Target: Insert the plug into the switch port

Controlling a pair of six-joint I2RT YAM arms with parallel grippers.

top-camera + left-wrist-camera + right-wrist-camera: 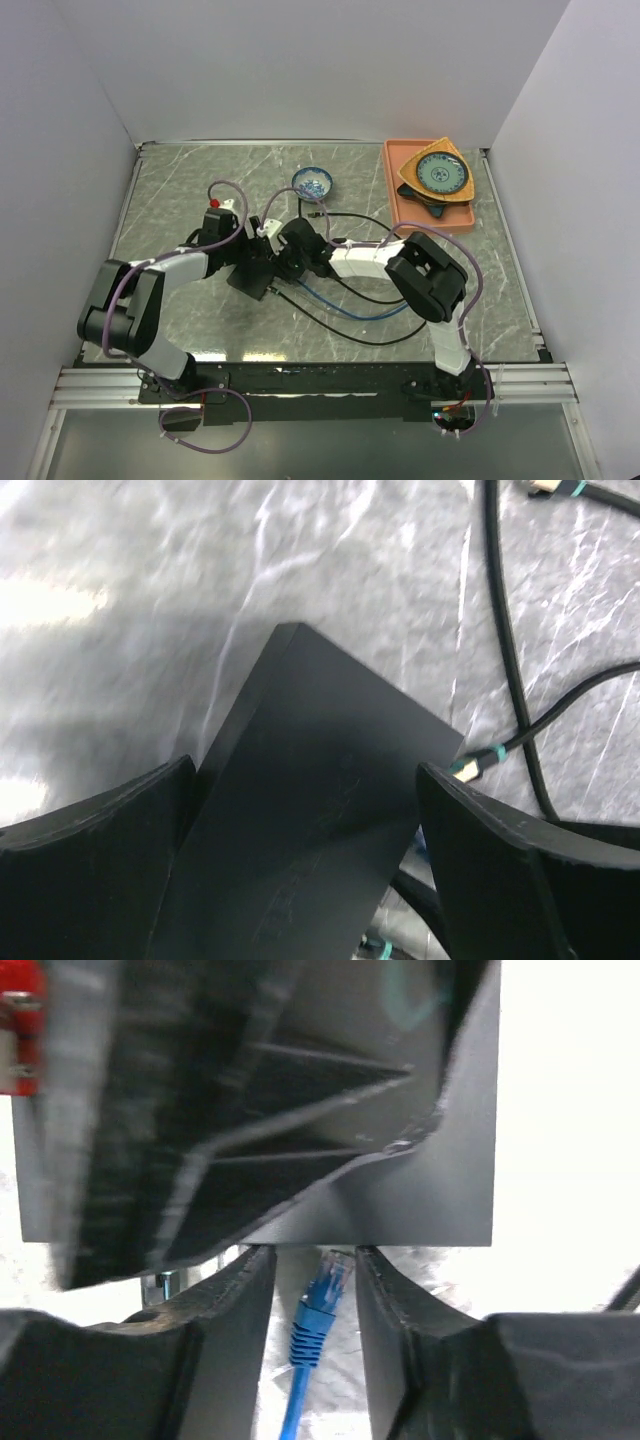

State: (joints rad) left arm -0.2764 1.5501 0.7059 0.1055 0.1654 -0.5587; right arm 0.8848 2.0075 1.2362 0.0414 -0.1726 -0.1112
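Insertion is judged not yet done: blue plug (322, 1295) is seen tip-to-edge w/ the switch (320, 810), lying centre-left, not seated, left gripper (305, 780) & right gripper (315, 1255) both spread, nothing clamped; next, right gripper is to be closed on the plug & the plug inserted.

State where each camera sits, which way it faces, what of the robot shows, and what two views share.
Top external: fixed above and behind the bases, looking down on the grey marble table; both arms, left gripper and right gripper show.
Left wrist: on the left arm, looking down past its two black fingers at the flat matte-black switch box.
Right wrist: on the right arm, looking along its fingers at the blue plug between them.
Shared: top and left wrist both show the switch box.
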